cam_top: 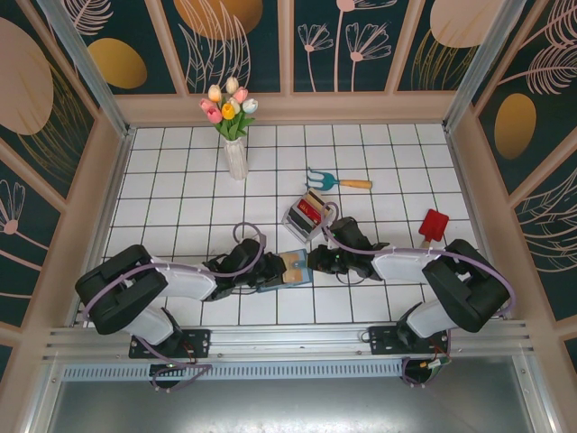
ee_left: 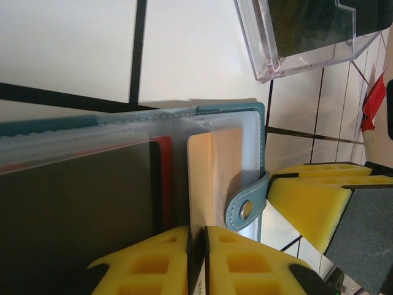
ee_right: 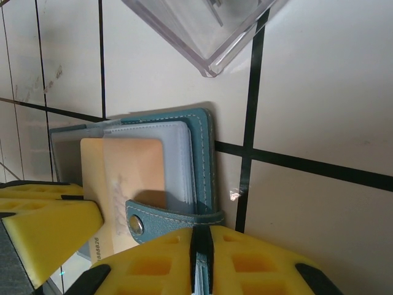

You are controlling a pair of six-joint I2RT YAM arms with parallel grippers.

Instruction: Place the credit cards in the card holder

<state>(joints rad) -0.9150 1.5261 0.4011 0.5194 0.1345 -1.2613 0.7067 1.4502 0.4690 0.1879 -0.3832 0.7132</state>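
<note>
The teal card holder (cam_top: 290, 267) lies open on the tiles between my two grippers. My left gripper (ee_left: 198, 246) is opening at the near edge of a pale orange credit card (ee_left: 212, 178), which sits partway inside the holder's clear pocket (ee_left: 230, 109). A red card (ee_left: 164, 178) and a dark card (ee_left: 80, 209) lie in the sleeves beside it. My right gripper (ee_right: 201, 252) is shut on the holder's teal cover edge (ee_right: 199, 153), right by the snap strap (ee_right: 147, 220). The orange card (ee_right: 132, 172) shows under the strap.
A clear tray (cam_top: 305, 215) with red and yellow contents stands just beyond the holder. Farther back lie a teal garden fork (cam_top: 338, 180) and a white vase of tulips (cam_top: 234, 135). A red object (cam_top: 434, 225) rests at the right.
</note>
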